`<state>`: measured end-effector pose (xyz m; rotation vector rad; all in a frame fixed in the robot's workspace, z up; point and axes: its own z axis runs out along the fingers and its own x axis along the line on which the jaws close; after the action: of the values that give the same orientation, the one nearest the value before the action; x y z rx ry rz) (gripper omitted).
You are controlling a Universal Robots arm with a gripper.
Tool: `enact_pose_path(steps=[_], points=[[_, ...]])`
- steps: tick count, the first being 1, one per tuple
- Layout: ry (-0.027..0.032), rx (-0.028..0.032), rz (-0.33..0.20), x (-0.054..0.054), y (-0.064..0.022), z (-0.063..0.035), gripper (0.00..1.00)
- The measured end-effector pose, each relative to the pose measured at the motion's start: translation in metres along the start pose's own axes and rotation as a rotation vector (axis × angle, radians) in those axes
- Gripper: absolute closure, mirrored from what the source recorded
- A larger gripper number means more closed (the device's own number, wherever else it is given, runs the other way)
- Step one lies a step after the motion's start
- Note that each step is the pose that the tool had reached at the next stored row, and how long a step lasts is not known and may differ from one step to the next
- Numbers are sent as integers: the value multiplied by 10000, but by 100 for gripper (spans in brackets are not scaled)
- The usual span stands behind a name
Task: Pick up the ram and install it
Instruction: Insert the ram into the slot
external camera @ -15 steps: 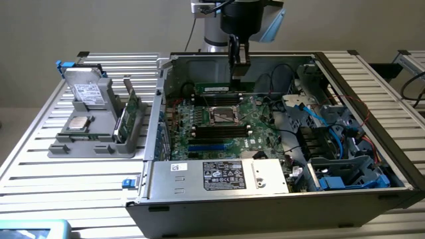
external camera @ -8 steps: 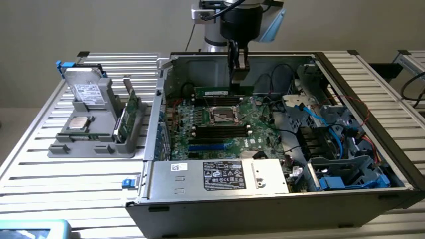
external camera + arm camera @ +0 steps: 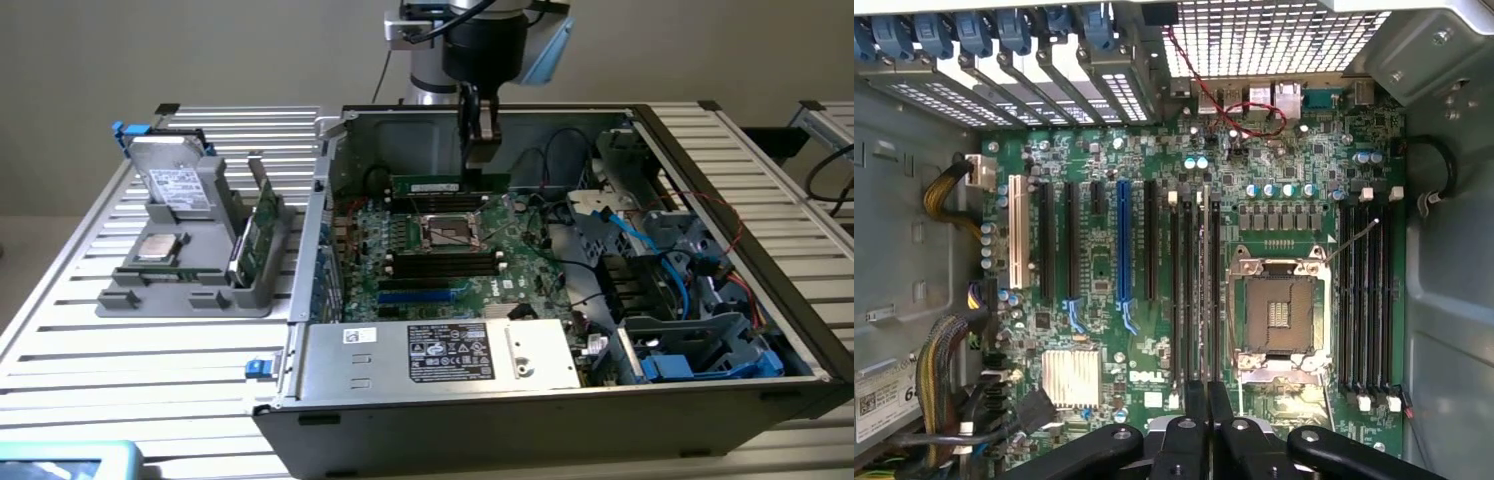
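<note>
In the exterior view my gripper [image 3: 478, 168] reaches down into the open computer case and is shut on the ram [image 3: 430, 185]. The ram is a thin green stick with a white label, held level on its long edge. It hangs over the far end of the green motherboard [image 3: 514, 215], just beyond the CPU socket [image 3: 451, 232]. Black memory slots [image 3: 441, 268] lie on the near side of the socket. In the wrist view the fingers [image 3: 1194, 440] press together, over long black slots [image 3: 1189, 290] beside the socket [image 3: 1279, 315]. There I cannot tell the ram's edge from the slots.
A grey holder [image 3: 187, 295] on the exterior view's left carries a hard drive [image 3: 174, 185], a chip [image 3: 160, 247] and another upright green board [image 3: 267, 215]. Inside the case are a labelled metal box [image 3: 441, 352], blue cables [image 3: 674, 265] and a drive cage [image 3: 701, 345]. Case walls surround the motherboard.
</note>
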<state>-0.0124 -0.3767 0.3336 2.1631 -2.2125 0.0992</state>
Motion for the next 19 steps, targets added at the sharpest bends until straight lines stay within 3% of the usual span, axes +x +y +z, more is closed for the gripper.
enact_pose_path(steps=[12, 14, 19], points=[[4, -1, 0, -7, 1, 97, 88], [4, -2, 0, -15, 3, 188, 88], [4, -1, 0, -17, 3, 226, 88]])
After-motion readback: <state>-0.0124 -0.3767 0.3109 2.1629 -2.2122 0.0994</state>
